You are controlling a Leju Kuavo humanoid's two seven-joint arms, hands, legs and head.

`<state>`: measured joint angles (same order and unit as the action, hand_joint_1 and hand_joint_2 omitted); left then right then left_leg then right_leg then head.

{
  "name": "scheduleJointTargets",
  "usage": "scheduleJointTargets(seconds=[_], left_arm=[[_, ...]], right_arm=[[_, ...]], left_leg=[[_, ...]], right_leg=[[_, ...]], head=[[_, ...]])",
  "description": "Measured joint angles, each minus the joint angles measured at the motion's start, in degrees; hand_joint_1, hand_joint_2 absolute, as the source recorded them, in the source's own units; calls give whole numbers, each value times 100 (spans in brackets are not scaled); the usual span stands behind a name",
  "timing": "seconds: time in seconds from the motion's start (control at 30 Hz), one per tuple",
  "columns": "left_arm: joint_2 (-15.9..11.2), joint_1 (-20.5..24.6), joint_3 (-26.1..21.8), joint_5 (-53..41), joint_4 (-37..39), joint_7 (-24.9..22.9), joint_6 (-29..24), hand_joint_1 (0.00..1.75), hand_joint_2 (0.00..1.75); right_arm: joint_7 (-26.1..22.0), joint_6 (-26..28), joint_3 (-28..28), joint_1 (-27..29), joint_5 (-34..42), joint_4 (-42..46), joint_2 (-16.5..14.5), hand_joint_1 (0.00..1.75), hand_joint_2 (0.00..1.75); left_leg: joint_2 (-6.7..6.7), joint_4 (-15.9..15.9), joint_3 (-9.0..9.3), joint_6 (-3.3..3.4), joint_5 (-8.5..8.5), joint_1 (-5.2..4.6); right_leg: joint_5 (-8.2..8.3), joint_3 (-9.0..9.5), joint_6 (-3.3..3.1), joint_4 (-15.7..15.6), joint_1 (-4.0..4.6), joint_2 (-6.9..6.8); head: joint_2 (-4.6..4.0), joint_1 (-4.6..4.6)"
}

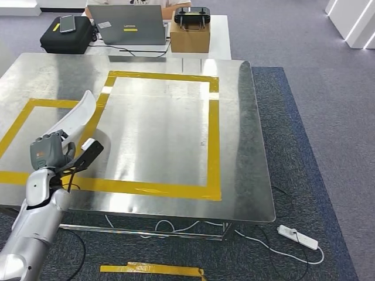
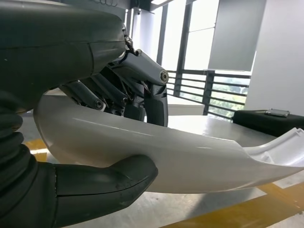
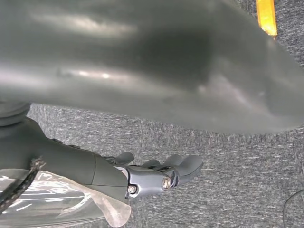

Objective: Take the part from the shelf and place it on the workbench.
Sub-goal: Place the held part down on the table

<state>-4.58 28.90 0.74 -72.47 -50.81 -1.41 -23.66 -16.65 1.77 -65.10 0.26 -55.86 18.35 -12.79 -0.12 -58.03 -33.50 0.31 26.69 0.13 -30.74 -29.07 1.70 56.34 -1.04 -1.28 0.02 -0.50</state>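
- holding the long white curved plastic part [image 1: 78,115] above the near left corner of the shiny steel workbench [image 1: 177,134], over the yellow tape lines [image 1: 214,140]; not yet set down.
- looks light and stiff, a thin moulded shell with a smooth glossy skin, likely slippery under the fingers and prone to swinging on its long free end.
- best taken near the middle of its length, across the narrow width, so neither end droops; the flared far end seems a poor place to grip.
- clasped by the left hand [image 2: 107,137], thick grey thumb on one face and dark fingers [image 2: 154,102] on the other, seen close in the left wrist view.
- hanging low over grey speckled carpet [image 3: 229,190], the right hand [image 3: 157,175] with fingers loosely extended and nothing between them; released.
- polished sheet metal on the bench, mirror-like with faint dents, edges rounded at the corners.
- beyond the bench, a white table [image 1: 218,35] carrying a grey laptop [image 1: 128,24], a brown cardboard box [image 1: 190,36] and a black soft case [image 1: 66,36].
- lying on the carpet, a white power strip [image 1: 297,236] with its cable.
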Motion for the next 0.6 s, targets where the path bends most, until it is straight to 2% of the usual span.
scheduleJointTargets(seconds=[0.23,0.43,0.6], left_arm=[[-54,43,1,-74,278,-218,-5,169,175],[-243,54,-63,-189,582,-515,2,169,175],[-389,54,-156,-209,730,-586,-5,169,175]], right_arm=[[-1,-19,-79,0,-1,-12,0,0,0],[11,-27,-202,8,-26,-10,-1,0,0],[37,-55,-286,16,-69,8,-2,0,0]], left_leg=[[0,0,0,0,0,0],[0,0,0,0,0,1],[0,1,0,0,0,1]], right_leg=[[0,0,0,0,0,1],[-2,0,-2,0,1,1],[-3,1,-3,0,1,0]], head=[[0,0],[0,0],[0,0]])
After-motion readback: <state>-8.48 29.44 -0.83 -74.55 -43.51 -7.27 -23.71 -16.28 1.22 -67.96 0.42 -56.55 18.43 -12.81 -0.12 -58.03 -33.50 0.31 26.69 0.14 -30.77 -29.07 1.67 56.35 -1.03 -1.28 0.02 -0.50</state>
